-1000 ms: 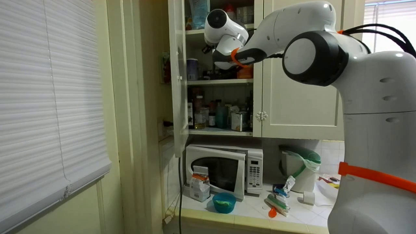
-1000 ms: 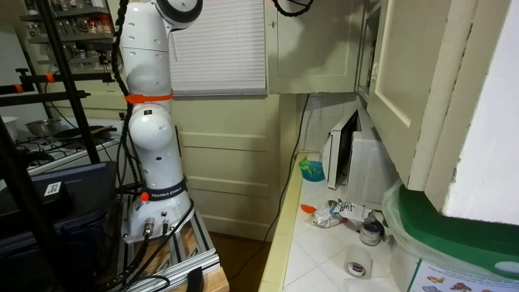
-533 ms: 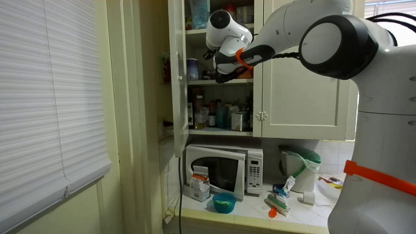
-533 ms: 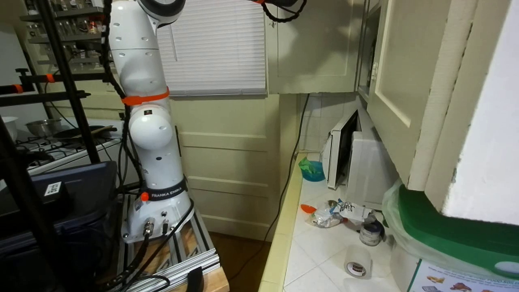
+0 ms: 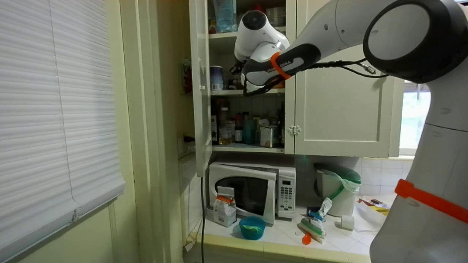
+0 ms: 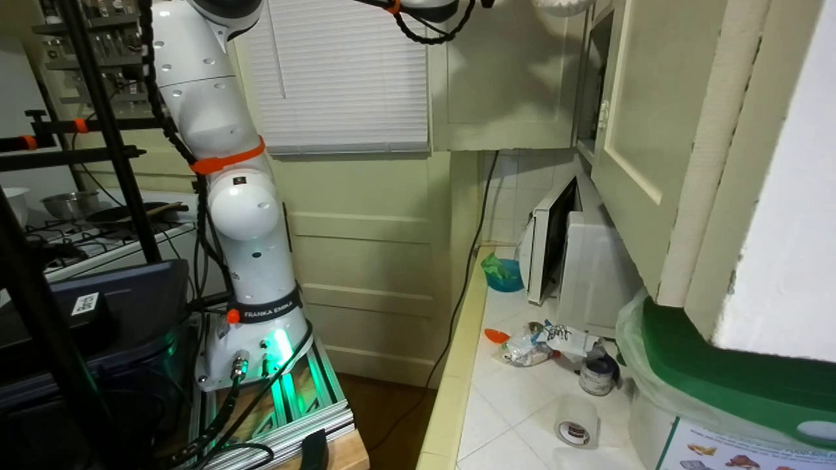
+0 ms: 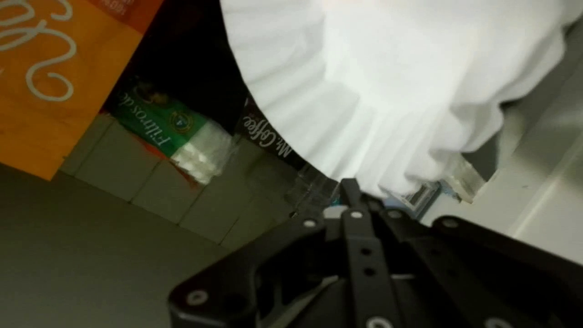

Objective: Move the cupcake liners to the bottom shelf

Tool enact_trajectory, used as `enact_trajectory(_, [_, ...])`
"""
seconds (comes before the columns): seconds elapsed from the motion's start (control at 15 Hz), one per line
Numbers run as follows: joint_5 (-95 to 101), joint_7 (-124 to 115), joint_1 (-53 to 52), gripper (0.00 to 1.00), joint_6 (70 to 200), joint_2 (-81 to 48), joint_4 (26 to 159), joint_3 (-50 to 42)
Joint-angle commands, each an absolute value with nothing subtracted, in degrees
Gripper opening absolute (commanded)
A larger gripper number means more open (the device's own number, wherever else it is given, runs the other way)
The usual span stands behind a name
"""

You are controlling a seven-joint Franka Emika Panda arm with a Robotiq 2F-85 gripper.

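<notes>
The white arm (image 6: 212,121) was pulled back; frilly white-paper liners (image 7: 387,77), cut off at one o'clock, are pinched by the black gripper (image 7: 361,193).

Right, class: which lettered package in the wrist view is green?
The "Filtros de" packet, with pale lettering on green; the largest package is orange, the "Mr. Coffee" package dark.

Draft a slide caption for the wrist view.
Gripper pinching white cupcake liners, which partly hide a dark Mr. Coffee package.

White arm (image 6: 243,207) with orange straps (image 6: 228,158), black braided cable (image 5: 328,64), black screw-studded gripper (image 7: 361,195)
</notes>
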State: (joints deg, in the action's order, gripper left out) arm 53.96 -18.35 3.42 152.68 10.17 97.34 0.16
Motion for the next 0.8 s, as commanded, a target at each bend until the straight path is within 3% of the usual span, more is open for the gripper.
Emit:
enact_trajectory(0.0, [48.83, -15.24, 2.10, 0.00, 151.60, 14.60, 104.13, -0.37])
enact_trajectory(0.73, [41.73, -12.87, 3.70, 0.00, 144.20, 13.98, 106.62, 1.27])
